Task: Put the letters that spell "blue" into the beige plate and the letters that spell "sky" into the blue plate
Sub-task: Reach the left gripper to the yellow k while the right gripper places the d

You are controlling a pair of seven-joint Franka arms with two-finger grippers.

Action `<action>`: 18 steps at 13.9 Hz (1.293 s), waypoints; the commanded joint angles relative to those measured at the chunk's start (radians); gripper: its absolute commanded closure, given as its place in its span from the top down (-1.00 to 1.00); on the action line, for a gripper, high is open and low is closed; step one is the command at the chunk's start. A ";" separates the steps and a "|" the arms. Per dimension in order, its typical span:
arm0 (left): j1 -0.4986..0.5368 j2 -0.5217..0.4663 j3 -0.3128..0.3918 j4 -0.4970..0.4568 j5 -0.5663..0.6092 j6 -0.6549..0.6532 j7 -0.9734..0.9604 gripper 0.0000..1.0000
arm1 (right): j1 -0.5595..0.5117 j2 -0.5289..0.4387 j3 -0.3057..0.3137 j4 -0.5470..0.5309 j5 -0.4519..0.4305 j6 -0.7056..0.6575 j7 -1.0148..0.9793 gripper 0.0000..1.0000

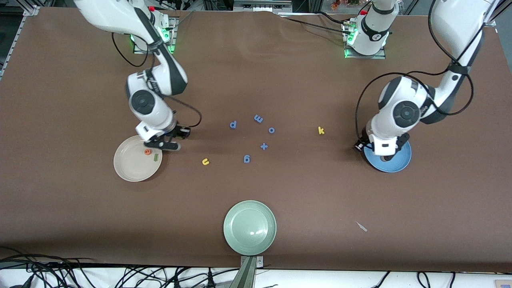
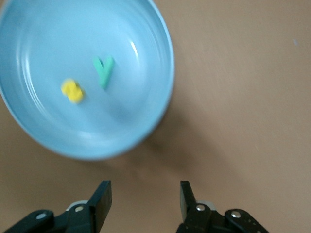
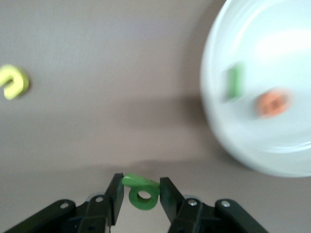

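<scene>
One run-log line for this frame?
right gripper: shut on green b by beige plate | left gripper: open, empty, by blue plate

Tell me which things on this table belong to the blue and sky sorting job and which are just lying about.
Job:
- beige plate holding orange e and dark green l
- green b in the right gripper
- yellow u
- blue plate holding yellow s and teal y
- yellow k

Lying about:
- five blue pieces
- pale green plate

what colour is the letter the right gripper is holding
Green: the b is pinched in the right gripper, clearest in the right wrist view.
</scene>
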State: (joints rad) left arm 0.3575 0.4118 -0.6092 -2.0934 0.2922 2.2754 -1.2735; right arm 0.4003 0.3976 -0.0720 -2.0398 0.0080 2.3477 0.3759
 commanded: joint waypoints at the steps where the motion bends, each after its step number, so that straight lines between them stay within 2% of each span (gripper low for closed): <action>1: -0.070 -0.015 -0.014 -0.034 0.045 -0.007 -0.036 0.23 | -0.037 0.030 -0.081 0.131 -0.011 -0.119 -0.205 -0.68; 2: -0.118 0.017 -0.014 -0.031 0.111 -0.007 -0.036 0.19 | -0.064 0.039 -0.086 0.139 -0.010 -0.110 -0.248 -0.67; 4: -0.132 0.060 -0.023 -0.034 0.232 0.042 -0.012 0.19 | -0.107 0.076 -0.083 0.144 -0.002 -0.053 -0.258 -0.52; 6: -0.118 0.084 -0.035 -0.040 0.228 0.094 0.141 0.19 | -0.106 0.096 -0.083 0.142 0.004 -0.024 -0.259 -0.35; 8: -0.117 0.091 -0.050 -0.040 0.228 0.098 0.189 0.19 | -0.104 0.096 -0.081 0.144 0.004 -0.024 -0.258 0.09; 10: -0.097 0.094 -0.058 -0.048 0.226 0.137 0.279 0.19 | -0.100 0.093 -0.078 0.147 0.009 -0.028 -0.249 0.12; 12: -0.025 0.100 -0.118 -0.060 0.188 0.156 0.397 0.21 | -0.095 0.093 -0.066 0.171 0.032 -0.038 -0.239 0.12; 14: 0.023 0.107 -0.156 -0.076 0.186 0.159 0.472 0.21 | -0.095 0.101 -0.034 0.214 0.072 -0.056 -0.188 0.12; 18: 0.008 0.143 -0.165 -0.079 0.186 0.162 0.493 0.23 | -0.087 0.182 0.073 0.334 0.092 -0.062 0.041 0.22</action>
State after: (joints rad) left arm 0.3592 0.5338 -0.7540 -2.1659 0.4923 2.4224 -0.8136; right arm 0.3081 0.5147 -0.0393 -1.7942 0.0830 2.3064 0.3177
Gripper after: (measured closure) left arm 0.383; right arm 0.419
